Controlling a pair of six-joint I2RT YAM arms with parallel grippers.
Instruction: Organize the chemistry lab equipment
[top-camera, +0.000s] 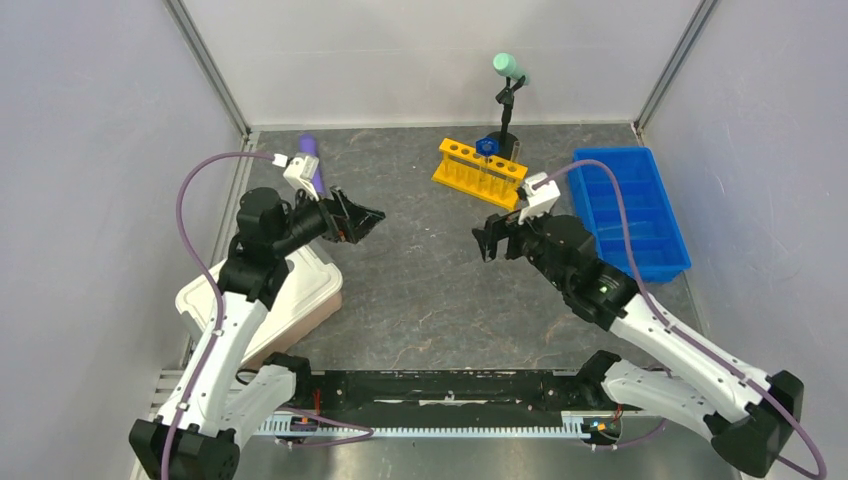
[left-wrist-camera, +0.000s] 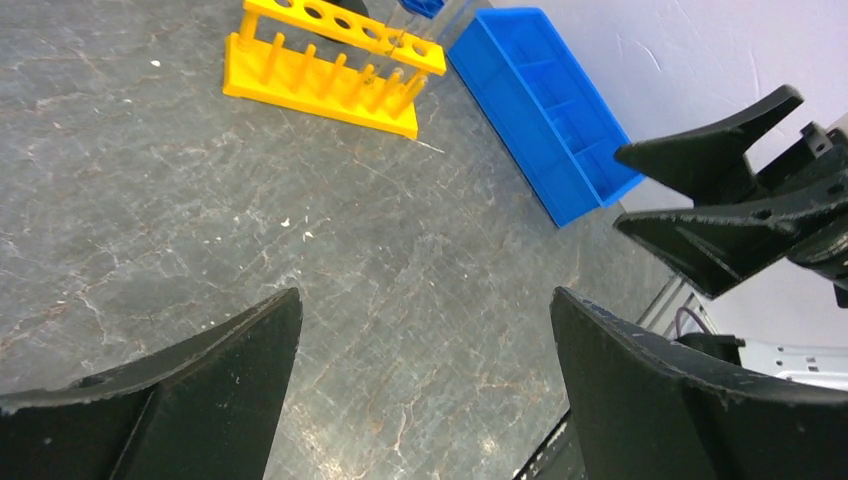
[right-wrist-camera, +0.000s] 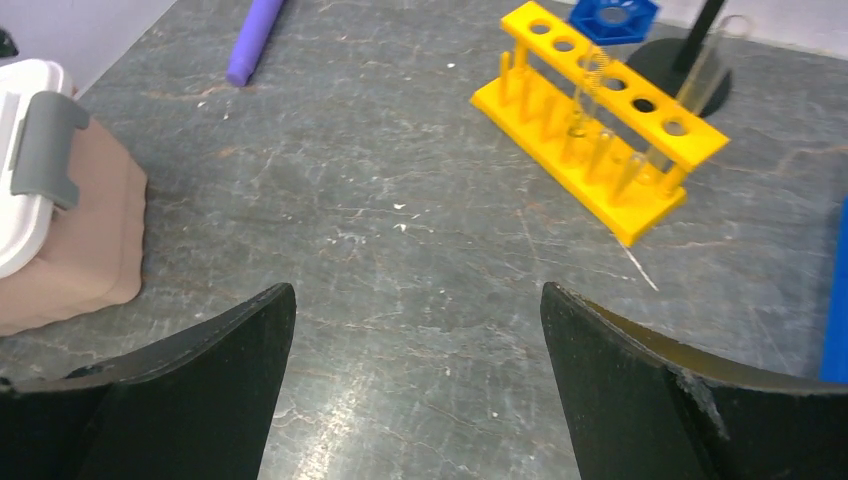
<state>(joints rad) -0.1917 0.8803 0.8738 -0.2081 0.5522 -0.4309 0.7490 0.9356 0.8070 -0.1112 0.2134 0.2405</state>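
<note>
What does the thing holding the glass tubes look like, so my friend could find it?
Start at the grey table and look near its far edge, beside the big blue bin. There, in front of a black stand, sits the rack. It is the only bright yellow thing, with round holes on top and clear tubes standing in it.

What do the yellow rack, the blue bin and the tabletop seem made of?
Yellow rack: likely moulded plastic, uniform opaque colour, matt.
Blue bin: likely plastic, smooth, slight gloss on thin walls.
Tabletop: dark grey with pale stone-like veins, mild sheen; stone or printed surface, unclear.
</note>
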